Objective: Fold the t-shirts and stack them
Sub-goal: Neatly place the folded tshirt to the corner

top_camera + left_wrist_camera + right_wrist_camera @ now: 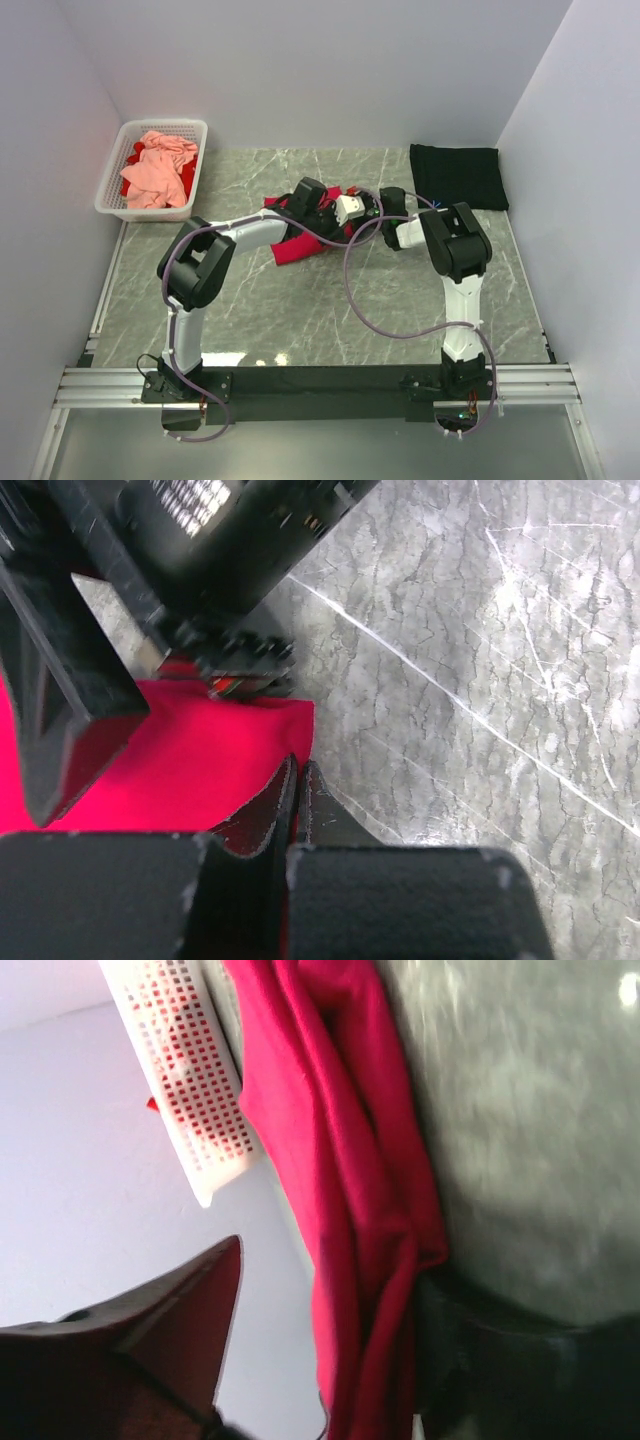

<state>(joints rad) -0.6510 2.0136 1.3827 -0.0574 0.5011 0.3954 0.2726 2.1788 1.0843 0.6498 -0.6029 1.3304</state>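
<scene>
This is a robotics lab test cell rather than a lived-in room. A grey marble-patterned table (300, 310) is boxed in on its left, far and right sides by plain white panel walls (330, 70). Along the table's near edge runs a bare aluminium rail (320, 385) with two small robot arms (190, 275) bolted to it. Loose purple cables (370, 320) loop over the table. A white plastic basket (110, 190) sits at its far left corner.

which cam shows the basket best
Top external: the whole basket sits at the far left, pink shirt inside. The right wrist view catches only part of one lattice wall, beside the red shirt. The left wrist view shows none of it.
</scene>
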